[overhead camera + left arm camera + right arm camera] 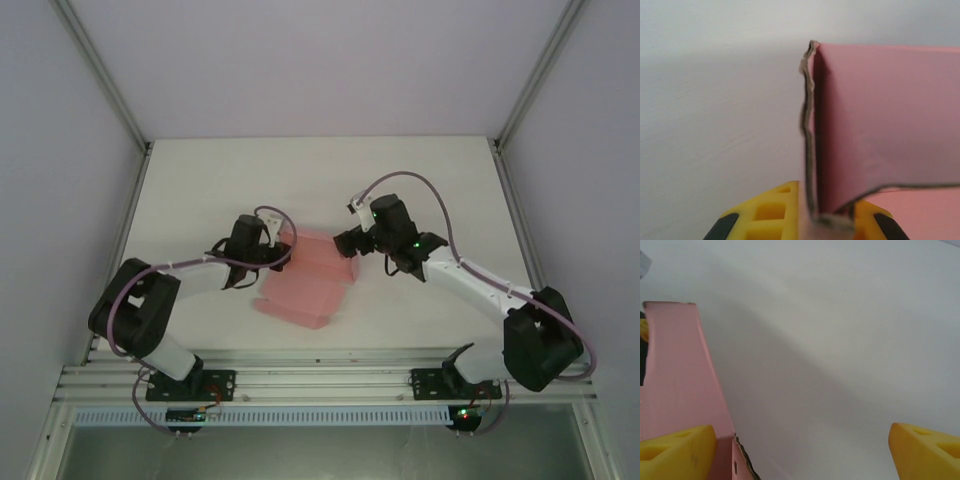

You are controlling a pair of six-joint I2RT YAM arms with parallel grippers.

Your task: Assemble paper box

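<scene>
From above, the paper box (300, 290) lies at the middle of the white table (200, 185), part-folded: a flat pink panel toward the near edge and raised panels along its far side. The left gripper (283, 252) comes in at the box's far-left corner. The right gripper (348, 243) sits at the far-right corner, and the two face one another across the raised card. Bare table stretches behind the box to the back wall (320, 60) and out to both sides, so the widest free room is in the far half.

In the left wrist view, the yellow fingers (771, 212) are drawn together on a thin upright wall of the card. Its raw grey-brown cut edge (807, 120) runs wavy upward from between them. Right of that edge a pink panel stands upright and meets a lower panel along a dark line. To the left is bare table.

In the right wrist view, the yellow fingertips (677, 450) stand wide apart and hold nothing, with bare table in the gap. A pink flap (675, 375) rises along the left side with a straight top edge, just beside the left-hand fingertip — whether they touch cannot be told. To the right lies open surface.
</scene>
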